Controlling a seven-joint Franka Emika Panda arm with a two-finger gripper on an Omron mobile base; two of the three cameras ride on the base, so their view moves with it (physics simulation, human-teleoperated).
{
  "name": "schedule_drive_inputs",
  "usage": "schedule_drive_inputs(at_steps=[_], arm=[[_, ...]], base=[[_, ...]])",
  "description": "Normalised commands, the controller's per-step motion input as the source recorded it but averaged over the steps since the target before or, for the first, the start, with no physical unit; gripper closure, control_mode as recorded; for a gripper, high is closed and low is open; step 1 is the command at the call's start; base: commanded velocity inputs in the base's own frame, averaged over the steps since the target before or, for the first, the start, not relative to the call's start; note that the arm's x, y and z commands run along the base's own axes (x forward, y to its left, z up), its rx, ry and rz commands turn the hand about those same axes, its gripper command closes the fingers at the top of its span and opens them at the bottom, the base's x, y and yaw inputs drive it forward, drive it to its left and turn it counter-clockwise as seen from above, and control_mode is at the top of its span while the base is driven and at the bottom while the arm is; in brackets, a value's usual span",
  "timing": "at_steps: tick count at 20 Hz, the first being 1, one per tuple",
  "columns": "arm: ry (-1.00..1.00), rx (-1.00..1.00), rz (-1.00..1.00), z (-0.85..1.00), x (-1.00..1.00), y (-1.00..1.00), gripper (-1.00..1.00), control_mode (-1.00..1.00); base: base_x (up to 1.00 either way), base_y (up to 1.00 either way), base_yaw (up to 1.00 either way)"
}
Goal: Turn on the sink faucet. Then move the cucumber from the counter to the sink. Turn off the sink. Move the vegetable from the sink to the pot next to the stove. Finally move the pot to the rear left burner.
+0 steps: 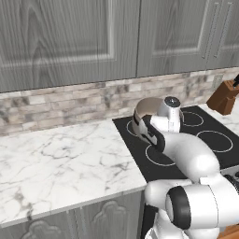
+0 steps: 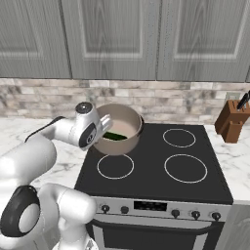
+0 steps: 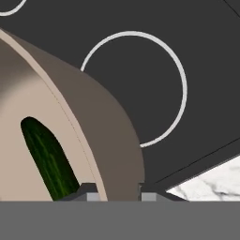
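Clamped across the wall of the pot (image 3: pixel 101 136), the gripper (image 3: pixel 115 190) is seen in the hand view with one fingertip inside the rim and one outside, so the pot is judged to be gripped at its near-left side. The cucumber (image 3: pixel 47 157) is seen lying inside the pot, on its pale floor; a dark green sliver of it is also visible through the pot's mouth in the right base view.

The pot (image 2: pixel 118 129) is placed over the rear left part of the stove (image 2: pixel 156 180), close to the stove's left edge, and appears tilted or slightly raised rather than set flat; whether it touches the glass cannot be told. The front left ring is left bare just ahead of it.

With the vegetable already in the pot and the pot already at the rear left burner, the earlier steps are judged done. What remains is for the pot to be set down squarely on that burner and released.

Beyond the stove, the white marble counter (image 1: pixel 60 158) runs to the left, and a knife block (image 2: pixel 231 121) stands by the stove's right rear corner.
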Motion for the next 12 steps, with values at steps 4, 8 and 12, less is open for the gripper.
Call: schedule_drive_inputs(at_steps=[4, 8, 12], arm=[[0.00, 0.00, 0.00, 0.00, 0.32, -0.04, 1.00, -1.00], [0.00, 0.00, 0.00, -0.01, 0.29, -0.10, 1.00, -1.00], [0.00, 0.00, 0.00, -0.05, 0.24, -0.06, 1.00, -1.00]], base=[[0.00, 0.00, 0.00], [0.00, 0.00, 0.00], [0.00, 0.00, 0.00]])
